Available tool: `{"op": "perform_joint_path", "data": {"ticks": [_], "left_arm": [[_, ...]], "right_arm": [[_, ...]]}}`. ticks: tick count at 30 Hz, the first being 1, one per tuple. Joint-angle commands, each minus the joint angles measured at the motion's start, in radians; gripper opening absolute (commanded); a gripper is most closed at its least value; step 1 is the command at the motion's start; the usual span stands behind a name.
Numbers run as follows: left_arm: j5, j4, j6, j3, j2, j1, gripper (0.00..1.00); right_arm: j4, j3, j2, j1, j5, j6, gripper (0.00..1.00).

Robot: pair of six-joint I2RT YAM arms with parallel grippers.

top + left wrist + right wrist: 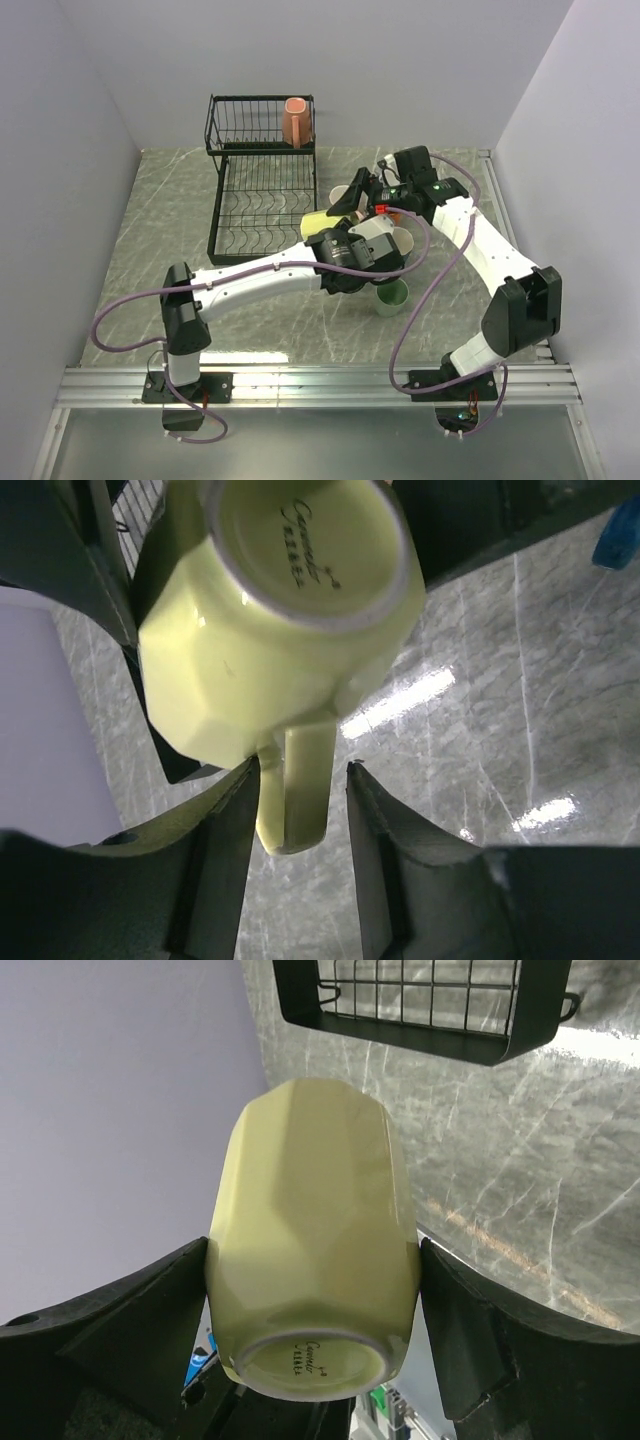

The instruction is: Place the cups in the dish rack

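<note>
Yellow cup (310, 1180) sits clamped in right tool (312, 1260); left tool (302, 775) stands apart, straddling its handle (300, 810).

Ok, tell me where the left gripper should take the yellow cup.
Probably by the handle, coming from the side facing the left gripper. The yellow cup lies sideways in the air, its body filling the right gripper, and the handle juts out free, narrow enough to pinch across.
</note>
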Motion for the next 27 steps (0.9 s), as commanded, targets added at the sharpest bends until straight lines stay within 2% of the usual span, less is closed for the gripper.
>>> {"op": "perform_joint_path", "data": {"ticks": [1, 7, 11, 13, 16, 18, 20, 23, 27], "left_arm": [[-0.080, -0.026, -0.021, 0.062, 0.029, -0.004, 0.45], [-0.109, -0.064, -0.056, 0.096, 0.076, -0.004, 0.36], [-0.120, -0.083, -0.084, 0.085, 0.095, -0.004, 0.26], [-0.120, -0.072, -0.086, 0.077, 0.095, -0.004, 0.25], [-0.125, -0.063, -0.086, 0.077, 0.095, -0.004, 0.29], [-0.126, -0.069, -0.093, 0.087, 0.101, -0.004, 0.44], [-0.125, -0.075, -0.101, 0.091, 0.104, -0.006, 0.52], [-0.136, -0.107, -0.124, 0.097, 0.108, -0.010, 0.54], [-0.140, -0.124, -0.135, 0.079, 0.101, -0.012, 0.49]], "right_arm": [[0.044, 0.003, -0.073, 0.009, -0.127, 0.013, 0.00], [-0.012, -0.025, -0.105, 0.009, -0.155, -0.004, 0.00], [-0.007, -0.104, -0.161, 0.009, -0.175, 0.018, 0.00], [-0.007, -0.135, -0.182, 0.011, -0.187, 0.027, 0.00], [0.001, -0.193, -0.214, 0.012, -0.198, 0.036, 0.00], [0.010, -0.220, -0.230, 0.017, -0.201, 0.044, 0.00], [0.018, -0.224, -0.234, 0.017, -0.209, 0.047, 0.00], [0.001, -0.197, -0.228, 0.017, -0.203, 0.042, 0.00], [0.002, -0.187, -0.228, 0.019, -0.210, 0.048, 0.00]]}}
